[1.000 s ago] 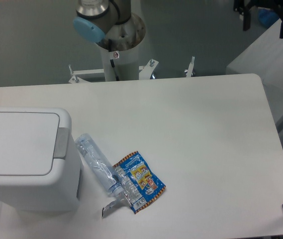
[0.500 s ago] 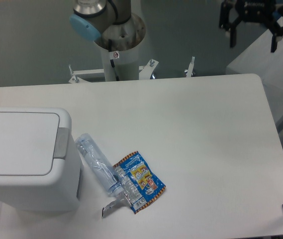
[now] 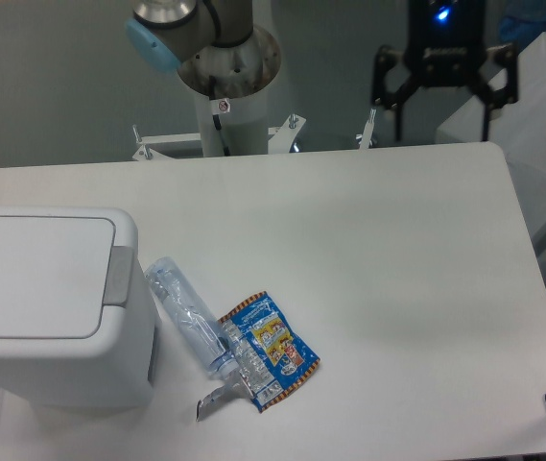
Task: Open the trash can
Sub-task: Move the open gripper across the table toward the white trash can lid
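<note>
white table (image 3: 378,250) with trash can (image 3: 47,307), crushed bottle (image 3: 191,317), snack wrapper (image 3: 273,348)

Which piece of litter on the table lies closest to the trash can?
The crushed clear bottle: its upper end sits just beside the trash can, near the grey push tab. The blue snack wrapper lies farther right.
</note>
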